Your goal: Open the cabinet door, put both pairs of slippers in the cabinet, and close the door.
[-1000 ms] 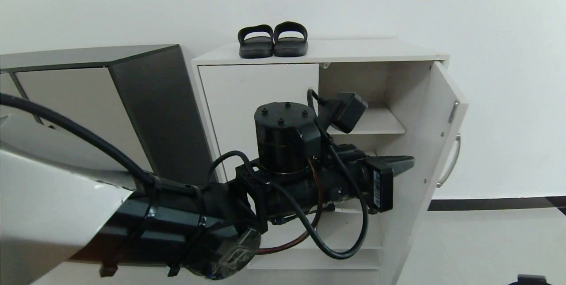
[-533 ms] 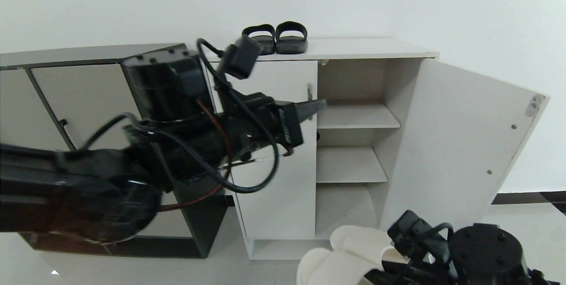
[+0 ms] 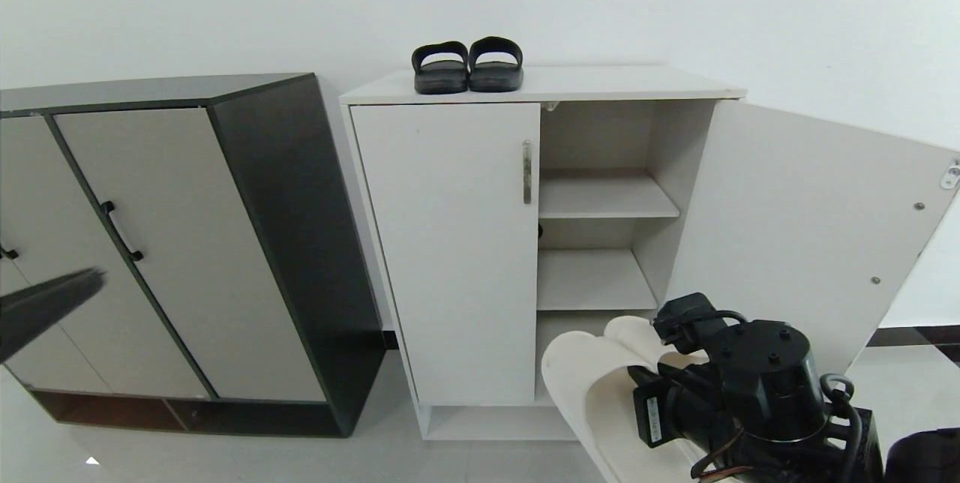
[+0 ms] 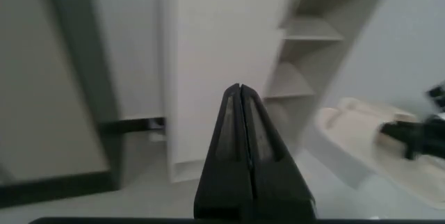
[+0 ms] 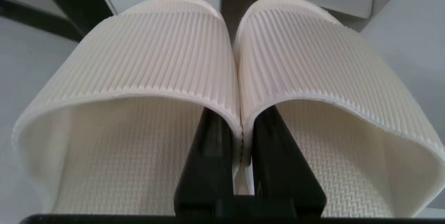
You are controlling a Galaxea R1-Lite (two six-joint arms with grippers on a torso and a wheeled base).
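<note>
White cabinet (image 3: 442,243): stands against the wall; its left door (image 3: 450,303) is shut, with a metal handle (image 3: 526,172) at the inner edge.
Right door (image 3: 795,228): swung wide open, exposing two bare shelves (image 3: 600,198) and a bottom bay.
Black slippers (image 3: 466,67): a pair side by side on the cabinet's top, toward its left end.
Cream slippers (image 3: 592,385): a pair held side by side, low in front of the cabinet's open half, toes toward it.
Right gripper (image 5: 240,147): fingers clamped on the adjoining strap edges of the cream slippers (image 5: 222,78).
Left gripper (image 4: 240,88): fingers pressed together, holding nothing, well to the cabinet's left.
Dark cabinet (image 3: 285,243): stands just beside the white cabinet's left wall, doors shut.
</note>
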